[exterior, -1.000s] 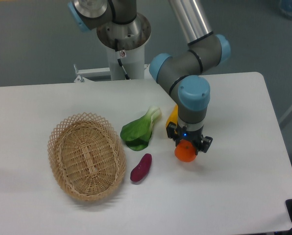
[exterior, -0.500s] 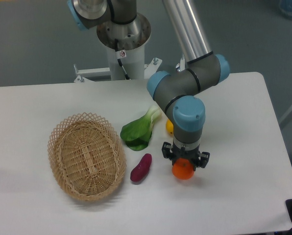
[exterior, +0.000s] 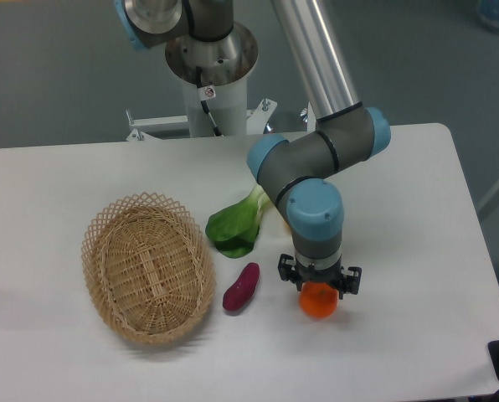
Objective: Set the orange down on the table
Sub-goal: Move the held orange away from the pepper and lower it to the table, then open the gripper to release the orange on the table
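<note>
Gripper (exterior: 319, 285) points straight down over the front right part of the table (exterior: 417, 251), its two fingers opening around the orange (exterior: 318, 300). Fingers sit at the fruit's left and right sides; the upper part of the orange is hidden under the gripper body, the lower half shows below it.

Orange is round, so no clear long axis can be read; which way its dimpled end faces cannot be told, since the top is covered. A faint shadow lies on the table right under and beside it. Whether it touches the surface or hangs just above cannot be told.

Purple vegetable (exterior: 241, 287) lies to the left of the orange, apart from it, long axis slanting from lower left to upper right. Green leafy vegetable (exterior: 236, 224) lies behind that, stalk end pointing toward the arm's elbow. Wicker basket (exterior: 147, 266) sits farther left, well apart from the orange.
</note>
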Action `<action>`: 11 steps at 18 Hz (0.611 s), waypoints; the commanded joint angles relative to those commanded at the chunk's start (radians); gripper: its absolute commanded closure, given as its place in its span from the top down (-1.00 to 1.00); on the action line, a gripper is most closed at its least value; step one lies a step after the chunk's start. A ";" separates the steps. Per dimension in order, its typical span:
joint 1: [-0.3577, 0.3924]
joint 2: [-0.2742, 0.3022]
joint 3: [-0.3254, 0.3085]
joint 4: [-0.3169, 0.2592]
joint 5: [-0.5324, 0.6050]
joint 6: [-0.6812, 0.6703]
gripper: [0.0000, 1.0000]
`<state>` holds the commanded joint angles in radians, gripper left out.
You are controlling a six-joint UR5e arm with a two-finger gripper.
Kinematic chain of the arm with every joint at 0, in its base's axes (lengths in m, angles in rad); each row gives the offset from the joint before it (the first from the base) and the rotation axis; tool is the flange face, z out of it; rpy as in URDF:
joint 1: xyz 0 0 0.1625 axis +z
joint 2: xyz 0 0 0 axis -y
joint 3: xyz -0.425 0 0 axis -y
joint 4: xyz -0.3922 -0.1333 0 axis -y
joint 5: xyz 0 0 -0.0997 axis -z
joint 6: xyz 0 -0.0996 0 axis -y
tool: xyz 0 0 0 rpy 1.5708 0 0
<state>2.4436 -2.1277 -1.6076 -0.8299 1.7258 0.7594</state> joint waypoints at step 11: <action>0.109 0.109 -0.012 -0.018 -0.239 0.162 1.00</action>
<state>2.5523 -2.0189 -1.6198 -0.8483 1.4869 0.9213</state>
